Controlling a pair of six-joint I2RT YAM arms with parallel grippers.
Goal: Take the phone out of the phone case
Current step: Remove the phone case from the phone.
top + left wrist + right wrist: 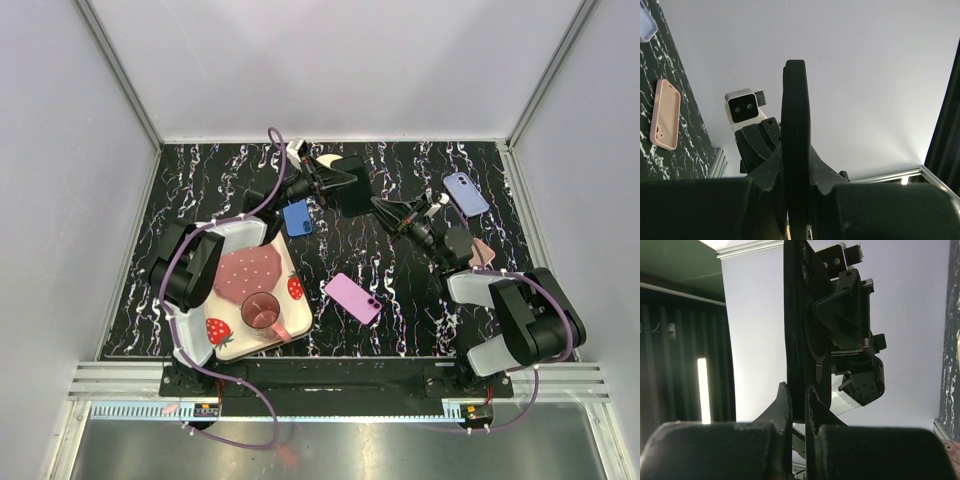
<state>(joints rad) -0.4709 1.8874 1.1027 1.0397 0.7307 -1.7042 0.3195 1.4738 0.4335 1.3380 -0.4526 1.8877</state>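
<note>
The black phone case (355, 194) is up near 12 o'clock of the table (420, 300), held between your two arms. What fills it does not show, since both wrist views catch it edge-on.

In the left wrist view the case (795, 125) is a thin dark slab rising straight up the middle of the picture. The left gripper (796, 167) has its fingers (771, 167) pressed against both faces. From above, your left gripper (338, 184) meets the case from 9 o'clock.

In the right wrist view the case (799, 325) again stands on edge. The right gripper (798, 402) has its fingers (784, 402) closed tight on the lower end, and one of your other arm's fingers lies against the near face. From above, your right gripper (384, 207) comes in from about 4 o'clock.

Around the case:
- A blue phone (297, 217) lies just beside it at 8 o'clock.
- A purple phone (352, 298) lies at 6 o'clock, well apart.
- A lavender phone case (466, 193) sits at 3 o'clock.
- A pink case (665, 114) lies flat beyond the right arm (clearest from the left wrist).
- A strawberry-print tray (290, 270) sits at 7 o'clock under the left arm, with a dark red cup (262, 311) on it.
</note>
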